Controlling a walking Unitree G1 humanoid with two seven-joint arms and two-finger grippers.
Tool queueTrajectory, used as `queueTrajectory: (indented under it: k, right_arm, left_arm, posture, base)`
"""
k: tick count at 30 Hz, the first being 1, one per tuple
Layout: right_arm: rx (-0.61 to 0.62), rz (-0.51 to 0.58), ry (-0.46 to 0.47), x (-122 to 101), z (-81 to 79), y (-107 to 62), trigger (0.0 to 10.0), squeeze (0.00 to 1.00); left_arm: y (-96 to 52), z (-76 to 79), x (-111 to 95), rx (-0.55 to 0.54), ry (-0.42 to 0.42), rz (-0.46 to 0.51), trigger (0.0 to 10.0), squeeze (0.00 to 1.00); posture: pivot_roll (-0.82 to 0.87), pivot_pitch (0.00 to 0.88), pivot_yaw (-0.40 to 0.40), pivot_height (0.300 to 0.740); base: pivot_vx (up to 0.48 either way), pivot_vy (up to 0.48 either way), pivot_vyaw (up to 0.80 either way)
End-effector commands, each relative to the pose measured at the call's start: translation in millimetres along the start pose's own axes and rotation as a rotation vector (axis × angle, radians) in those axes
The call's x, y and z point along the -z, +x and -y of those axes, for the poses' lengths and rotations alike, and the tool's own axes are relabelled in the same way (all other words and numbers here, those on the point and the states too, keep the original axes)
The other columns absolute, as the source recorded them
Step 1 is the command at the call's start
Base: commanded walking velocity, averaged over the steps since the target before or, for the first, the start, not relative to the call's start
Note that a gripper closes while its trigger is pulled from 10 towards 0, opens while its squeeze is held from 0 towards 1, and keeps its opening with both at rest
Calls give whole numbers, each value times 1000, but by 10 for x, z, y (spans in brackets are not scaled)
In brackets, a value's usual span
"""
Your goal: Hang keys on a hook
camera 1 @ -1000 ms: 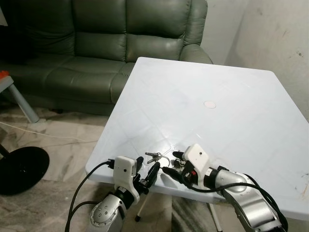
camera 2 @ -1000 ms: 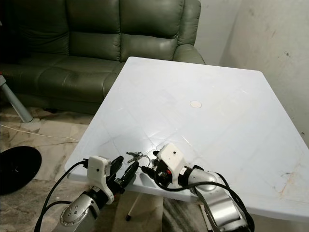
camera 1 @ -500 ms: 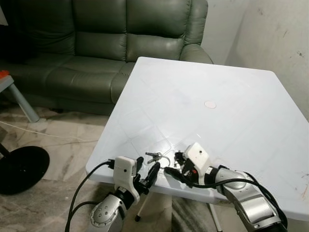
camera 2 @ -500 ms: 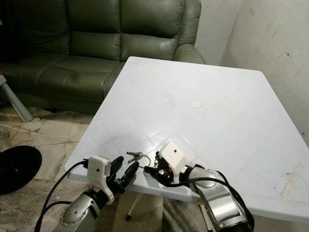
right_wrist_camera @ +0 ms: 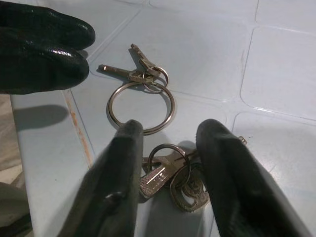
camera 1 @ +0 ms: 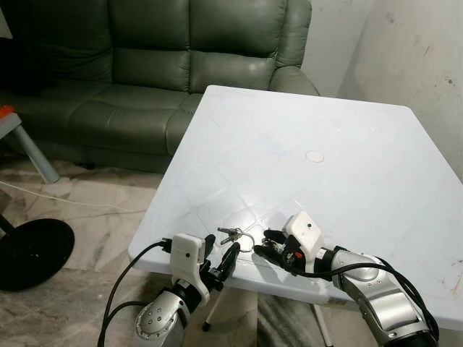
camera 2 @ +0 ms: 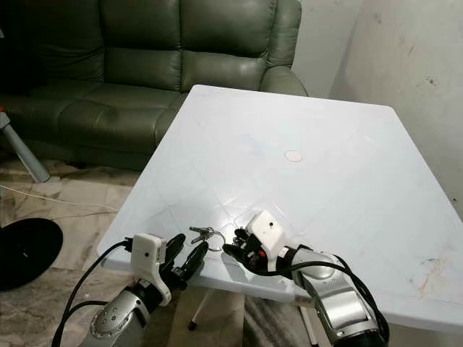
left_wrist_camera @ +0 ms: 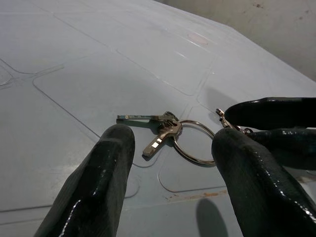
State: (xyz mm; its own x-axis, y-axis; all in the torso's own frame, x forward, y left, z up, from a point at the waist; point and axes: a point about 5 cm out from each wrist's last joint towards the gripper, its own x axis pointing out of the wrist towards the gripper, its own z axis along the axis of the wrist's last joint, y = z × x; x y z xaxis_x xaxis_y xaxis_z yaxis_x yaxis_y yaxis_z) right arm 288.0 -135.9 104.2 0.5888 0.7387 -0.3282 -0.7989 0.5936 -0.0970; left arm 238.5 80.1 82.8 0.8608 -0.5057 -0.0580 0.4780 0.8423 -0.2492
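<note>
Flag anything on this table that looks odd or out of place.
The keys lie loose at the near edge of the white table, between the open left end effector and the open right end effector. A rusty streak marks the tabletop beside them.

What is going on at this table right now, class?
A humanoid robot is working at a set of keys lying near the front edge of a white table. Its right end effector is open over them, one finger on each side of the lower key cluster. The left end effector, also open, hovers at the table's edge. Nothing is lifted yet.
</note>
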Motion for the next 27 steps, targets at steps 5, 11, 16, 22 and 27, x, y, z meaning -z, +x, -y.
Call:
queueTrajectory:
  k: [5, 11, 16, 22, 27]
  right_arm:
    - [-15, 16, 8, -3, 31, -29, 0, 0]
    - [-21, 8, 5, 5, 54, -52, 0, 0]
    - [-40, 29, 15, -5, 51, -68, 0, 0]
    - [-33, 31, 5, -9, 76, -67, 0, 0]
    - [-32, 45, 23, -16, 97, -71, 0, 0]
  left_arm:
    - [0, 24, -29, 6, 11, 7, 10000, 0]
    - [2, 22, -30, 6, 11, 6, 10000, 0]
    - [5, 24, -32, 8, 11, 7, 10000, 0]
    - [5, 25, -33, 11, 13, 7, 10000, 0]
    - [6, 26, -32, 11, 13, 6, 10000, 0]
  posture:
    - [38, 80, -52, 740]
    - [37, 82, -51, 740]
    - [37, 82, -51, 740]
    - [36, 81, -48, 740]
    - [37, 81, -48, 740]
  base:
    - [0, 0, 0]
    - [0, 0, 0]
    - [0, 0, 0]
    - [0, 0, 0]
    - [0, 0, 0]
